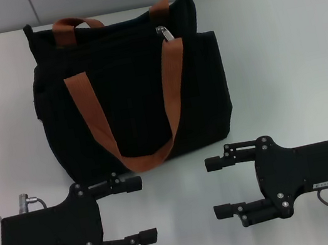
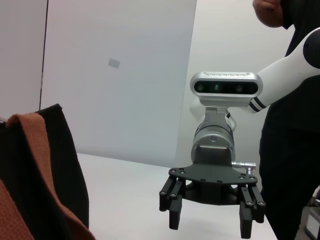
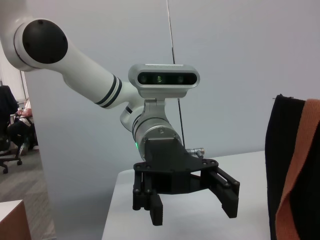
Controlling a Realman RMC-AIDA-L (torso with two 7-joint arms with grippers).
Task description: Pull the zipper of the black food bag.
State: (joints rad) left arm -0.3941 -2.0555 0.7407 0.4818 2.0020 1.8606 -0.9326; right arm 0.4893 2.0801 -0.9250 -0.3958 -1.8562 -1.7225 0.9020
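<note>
— While the black food bag (image 1: 134, 96) stands upright on the white tabletop (image 1: 287, 63), where is its zipper (image 1: 165, 33)?

— At the top edge, toward the robot's right, just above the spot where one orange-brown strap (image 1: 96, 118) meets the fabric. It is a small silver tab, and nothing touches it.

— And the straps?

— One hangs in a loop down the near face of the bag; the other strap (image 1: 75, 24) arches over the top at the far side.

— Where are the arms?

— Both sit low at the near edge, in front of the bag and apart from it. The left end effector (image 1: 138, 209) points toward the middle with its two fingers spread wide and nothing between them. The right end effector (image 1: 218, 187) faces it from the other side, fingers likewise spread and empty.

— Do the wrist views add anything?

— The left wrist view shows the right end effector (image 2: 210, 212) gaping above the tabletop, beside a corner of the bag (image 2: 60, 170). The right wrist view shows the left end effector (image 3: 192, 205) the same way.
</note>
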